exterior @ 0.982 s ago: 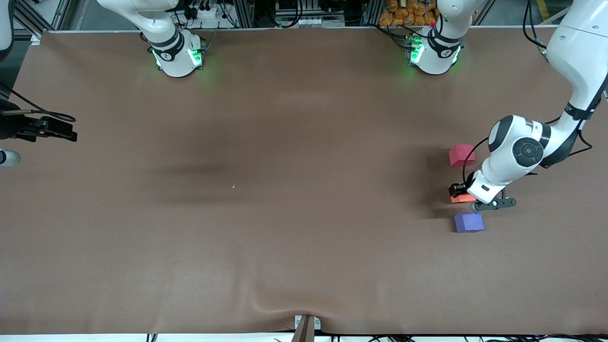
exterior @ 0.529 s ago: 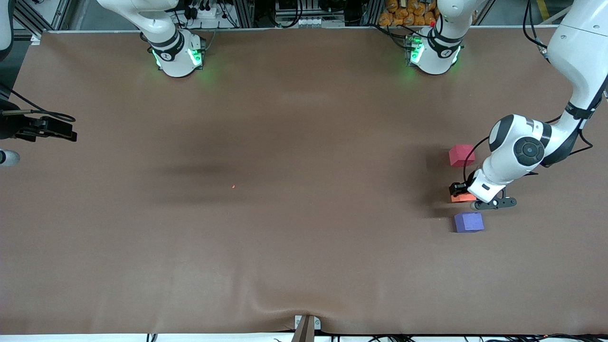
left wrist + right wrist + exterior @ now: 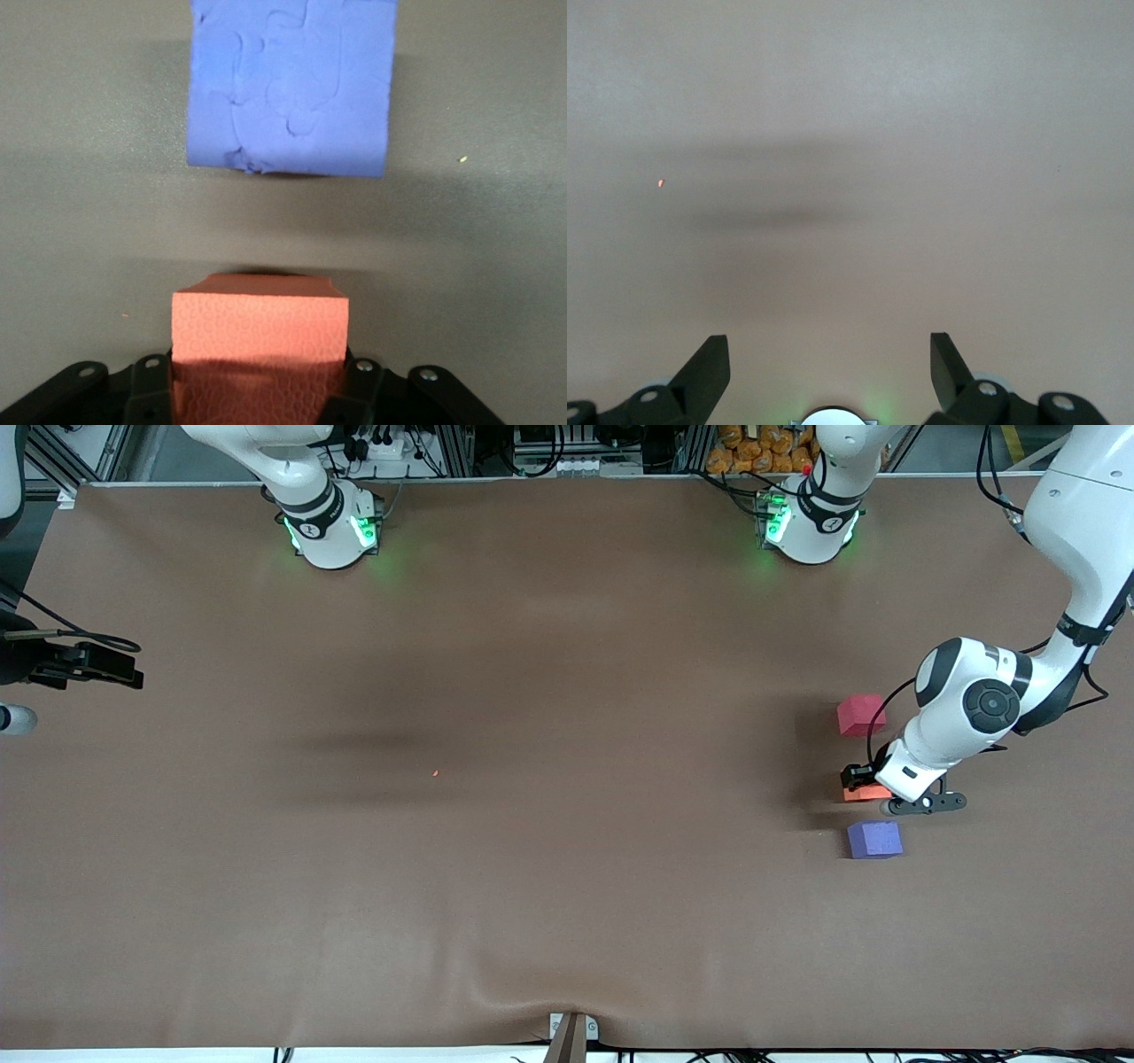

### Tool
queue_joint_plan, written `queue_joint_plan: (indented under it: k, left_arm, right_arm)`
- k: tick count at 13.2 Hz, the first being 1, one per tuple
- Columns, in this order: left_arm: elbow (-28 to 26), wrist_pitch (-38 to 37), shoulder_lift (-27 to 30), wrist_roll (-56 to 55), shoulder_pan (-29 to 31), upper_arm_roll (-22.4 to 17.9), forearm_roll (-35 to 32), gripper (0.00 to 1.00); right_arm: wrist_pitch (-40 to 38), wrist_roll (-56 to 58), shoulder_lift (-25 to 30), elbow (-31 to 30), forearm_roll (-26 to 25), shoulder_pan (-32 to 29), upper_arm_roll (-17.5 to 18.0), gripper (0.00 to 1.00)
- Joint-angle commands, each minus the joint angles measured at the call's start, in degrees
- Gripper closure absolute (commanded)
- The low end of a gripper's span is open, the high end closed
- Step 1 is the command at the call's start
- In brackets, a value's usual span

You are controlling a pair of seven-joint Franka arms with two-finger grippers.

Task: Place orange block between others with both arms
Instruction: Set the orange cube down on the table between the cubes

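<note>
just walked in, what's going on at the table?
The left gripper is shut on the orange block, holding it low in the gap between the pinkish-red cube and the purple-blue cube, near the left arm's end of the table. The purple-blue cube is the one nearer the front camera. The block is not yet released. The right gripper waits open over bare table surface, holding nothing.

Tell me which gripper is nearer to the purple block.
Left. The left gripper holds the orange block just beside the purple block; the right gripper waits at the right arm's end of the table.
</note>
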State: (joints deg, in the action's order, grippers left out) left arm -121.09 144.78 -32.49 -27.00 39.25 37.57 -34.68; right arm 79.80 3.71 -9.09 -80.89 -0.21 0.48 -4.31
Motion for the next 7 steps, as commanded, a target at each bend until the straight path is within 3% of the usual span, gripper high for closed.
queue_joint_plan:
  k: [1,7]
  left_arm:
    - [-1.7,-0.2,-0.3,0.28,1.27,-0.65,-1.89,0.02]
    - [-0.82,-0.2,-0.47,0.1,1.18,-0.65,-1.89,0.0]
  right_arm:
    - [-2.18,-0.1,1.62,0.03,-0.23,-0.84,0.53,0.0]
    - [-4.04,-0.1,1.53,2.06,-0.23,-0.92,0.62,0.0]
